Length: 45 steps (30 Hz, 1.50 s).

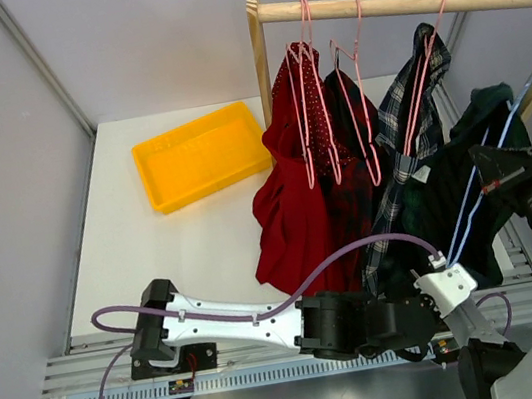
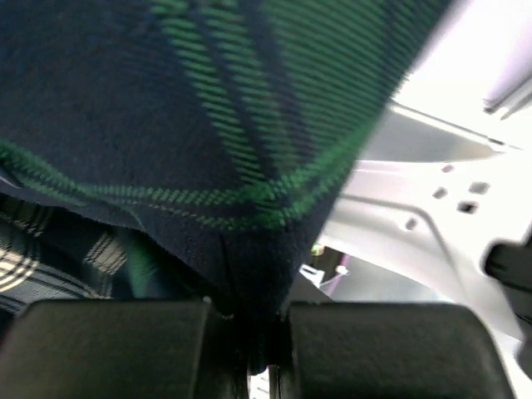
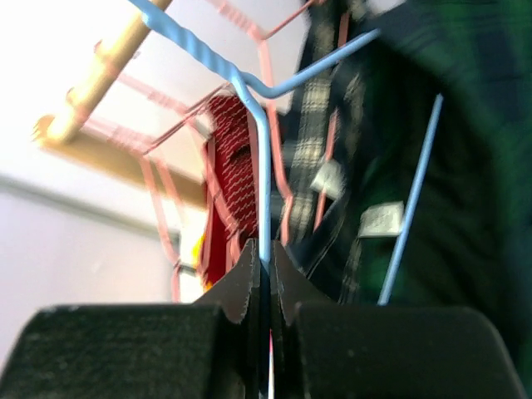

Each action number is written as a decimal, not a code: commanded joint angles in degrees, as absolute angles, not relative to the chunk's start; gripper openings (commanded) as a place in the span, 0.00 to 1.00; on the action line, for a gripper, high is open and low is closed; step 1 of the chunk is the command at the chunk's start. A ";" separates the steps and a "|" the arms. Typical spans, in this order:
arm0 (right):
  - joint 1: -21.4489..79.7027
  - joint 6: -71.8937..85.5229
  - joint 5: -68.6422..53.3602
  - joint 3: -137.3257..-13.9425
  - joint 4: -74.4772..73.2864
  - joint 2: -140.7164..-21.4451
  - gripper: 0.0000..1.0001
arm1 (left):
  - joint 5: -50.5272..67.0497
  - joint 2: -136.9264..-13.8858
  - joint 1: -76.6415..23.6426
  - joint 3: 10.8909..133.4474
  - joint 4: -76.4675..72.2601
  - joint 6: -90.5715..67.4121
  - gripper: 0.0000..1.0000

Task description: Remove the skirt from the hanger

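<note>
Since left pincer [image 2: 266, 326] clamps the skirt [image 2: 208, 125] hem between its tips and right pincer [image 3: 263, 264] pinches the stiff hanger [image 3: 263, 179] wire, the soft, light cloth should slide off; hem grip looks good.

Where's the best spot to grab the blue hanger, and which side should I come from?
Take the blue hanger on the straight wire just below its twisted neck, coming from the robot's right, away from the other clothes. The wire is thin and free of the green skirt, so fingers close flat across it, as the right gripper does.
</note>
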State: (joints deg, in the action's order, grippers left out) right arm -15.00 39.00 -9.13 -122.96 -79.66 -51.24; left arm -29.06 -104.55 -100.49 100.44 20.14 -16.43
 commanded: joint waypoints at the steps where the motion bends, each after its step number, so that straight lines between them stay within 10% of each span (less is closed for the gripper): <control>1: -14.59 43.06 -19.32 -124.44 -82.50 -48.69 0.00 | -36.02 -102.22 -100.47 103.72 19.60 -13.27 0.00; 12: -11.16 50.72 -30.76 -137.11 -87.98 -47.64 0.00 | -40.18 -83.88 -102.82 90.88 20.47 -13.11 0.00; 24: -9.85 35.00 -12.08 -132.10 -88.15 -49.39 0.00 | -37.52 -75.07 -106.61 101.08 61.96 -13.88 0.00; 29: -8.88 32.78 -7.30 -120.78 -79.47 -47.20 0.00 | -56.05 -66.65 -104.86 99.06 69.60 -19.84 0.00; 45: -8.79 34.98 -7.30 -103.18 -46.87 -50.36 0.00 | -34.55 -73.54 -43.02 119.06 47.21 9.84 0.00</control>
